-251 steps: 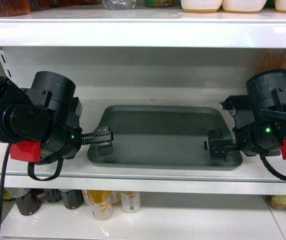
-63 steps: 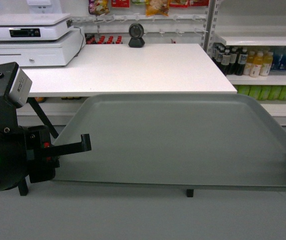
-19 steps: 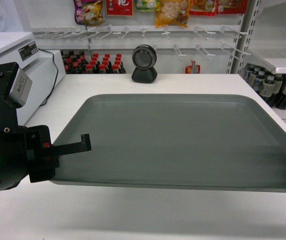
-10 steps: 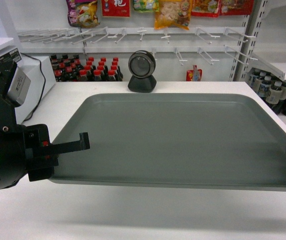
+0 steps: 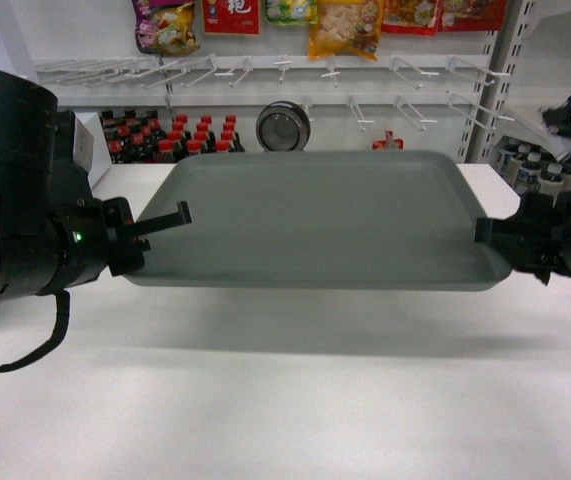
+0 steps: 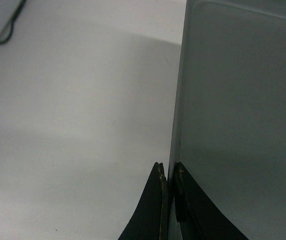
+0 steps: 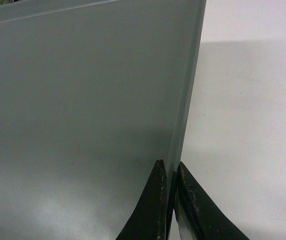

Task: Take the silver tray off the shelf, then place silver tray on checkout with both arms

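The silver tray (image 5: 315, 215) hangs level above the checkout (image 5: 285, 400), casting a shadow on the white top. My left gripper (image 5: 160, 225) is shut on the tray's left rim, and my right gripper (image 5: 490, 235) is shut on its right rim. In the left wrist view the black fingers (image 6: 158, 200) pinch the tray (image 6: 238, 110) edge, with the checkout (image 6: 72, 125) beneath. From the right wrist camera the gripper (image 7: 171, 172) clamps the rim of the tray (image 7: 82, 110) over the white checkout (image 7: 248, 125). The shelf the tray came from is out of view.
A round black scanner (image 5: 283, 127) stands behind the tray at the counter's far edge. Red-capped bottles (image 5: 165, 135) and hooks with snack bags (image 5: 340, 25) line the back wall. Drink bottles (image 5: 525, 165) fill a rack at the right.
The tray has moved forward over the counter and now hides the base of the scanner. Both arms have stretched out, so the right gripper has come further into the head view.
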